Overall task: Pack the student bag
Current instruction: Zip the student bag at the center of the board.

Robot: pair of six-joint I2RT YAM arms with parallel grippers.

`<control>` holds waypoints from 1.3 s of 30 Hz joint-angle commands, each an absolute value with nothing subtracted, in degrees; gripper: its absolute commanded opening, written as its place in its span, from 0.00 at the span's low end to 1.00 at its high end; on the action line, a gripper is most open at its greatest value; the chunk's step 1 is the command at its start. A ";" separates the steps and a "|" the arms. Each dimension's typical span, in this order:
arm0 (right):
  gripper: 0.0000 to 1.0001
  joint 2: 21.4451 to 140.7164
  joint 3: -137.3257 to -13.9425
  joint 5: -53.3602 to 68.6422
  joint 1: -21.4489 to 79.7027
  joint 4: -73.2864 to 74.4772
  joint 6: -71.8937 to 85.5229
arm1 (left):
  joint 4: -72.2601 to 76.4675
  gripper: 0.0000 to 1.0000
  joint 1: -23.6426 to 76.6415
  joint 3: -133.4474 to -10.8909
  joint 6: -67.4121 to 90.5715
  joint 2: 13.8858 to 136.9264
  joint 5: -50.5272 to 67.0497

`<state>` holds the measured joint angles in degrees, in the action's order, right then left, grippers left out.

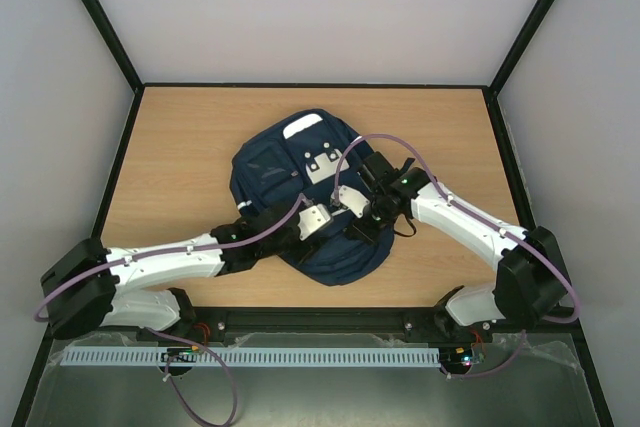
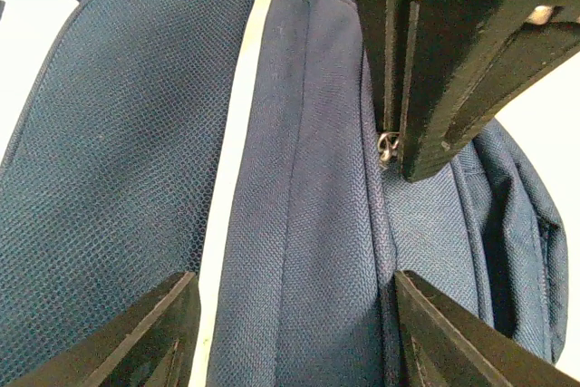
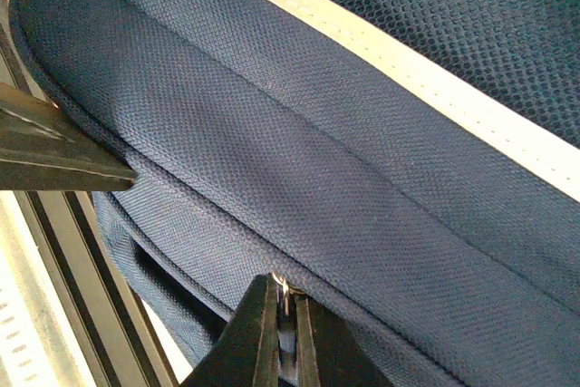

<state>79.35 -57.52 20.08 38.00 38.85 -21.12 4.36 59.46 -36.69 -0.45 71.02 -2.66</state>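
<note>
The navy-blue student bag (image 1: 290,182) lies flat in the middle of the wooden table. Its grey buckle patch (image 1: 322,165) faces up. My left gripper (image 1: 330,230) is open on the bag's near part. In the left wrist view its fingers (image 2: 154,333) straddle a band of fabric beside a white stripe (image 2: 237,133), the gripper (image 2: 294,283) holding nothing. My right gripper (image 1: 357,222) is shut on the small metal zipper pull (image 3: 283,285) at the bag's seam. The pull also shows in the left wrist view (image 2: 388,146), between the right gripper's fingers (image 2: 435,70).
Bare wooden table (image 1: 180,147) lies around the bag. Black frame posts and white walls enclose it. A black rail (image 1: 320,315) runs along the near edge, and it shows in the right wrist view (image 3: 86,269) just beyond the bag's side.
</note>
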 commanded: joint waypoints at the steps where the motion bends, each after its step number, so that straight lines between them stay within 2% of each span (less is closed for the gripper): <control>1: 0.01 79.41 -59.13 22.65 38.41 38.80 -20.22 | 7.69 0.58 59.67 -37.78 -0.99 73.05 -4.72; 5: 0.01 79.62 -59.45 23.34 38.41 38.90 -20.17 | 9.31 0.52 59.80 -38.55 -2.59 74.53 -4.98; 8: 0.01 79.89 -59.63 23.65 38.32 39.70 -20.63 | 9.76 0.26 59.85 -39.03 -4.06 75.33 -4.65; 11: 0.01 79.99 -59.83 22.54 37.51 40.78 -21.91 | 9.22 0.11 59.86 -38.79 -4.45 75.32 -4.71; 16: 0.01 79.91 -57.34 20.57 31.41 41.63 -25.46 | 6.73 0.05 60.33 -36.48 -3.25 71.06 -5.60; 23: 0.01 82.55 -54.12 18.64 20.67 42.30 -32.85 | 1.44 0.04 60.82 -35.75 -0.01 66.58 -5.63; 29: 0.01 81.77 -54.31 19.00 19.34 42.21 -33.54 | -6.94 0.02 60.93 -35.74 3.92 64.40 -10.97; 31: 0.01 80.96 -54.31 19.99 20.06 42.24 -32.95 | -9.88 0.04 60.92 -35.91 4.90 63.86 -12.56; 32: 0.01 80.64 -54.25 20.37 20.98 42.17 -32.64 | -10.31 0.11 60.94 -35.76 4.85 63.13 -12.13; 33: 0.01 80.26 -54.19 20.47 22.05 42.04 -32.16 | -10.10 0.22 61.02 -35.53 4.75 62.65 -11.60; 34: 0.01 79.92 -54.03 20.18 23.73 41.69 -31.49 | -9.39 0.37 61.13 -35.28 4.45 62.18 -10.89; 35: 0.01 79.70 -53.92 19.75 25.58 41.28 -30.64 | -8.26 0.45 61.31 -35.13 3.75 61.97 -10.02; 37: 0.01 79.37 -54.09 19.35 29.85 40.64 -28.74 | -5.60 0.54 61.90 -35.46 2.04 62.10 -8.38; 39: 0.01 79.68 -55.32 19.99 33.06 40.35 -26.82 | -3.30 0.57 62.42 -36.68 0.12 63.64 -6.25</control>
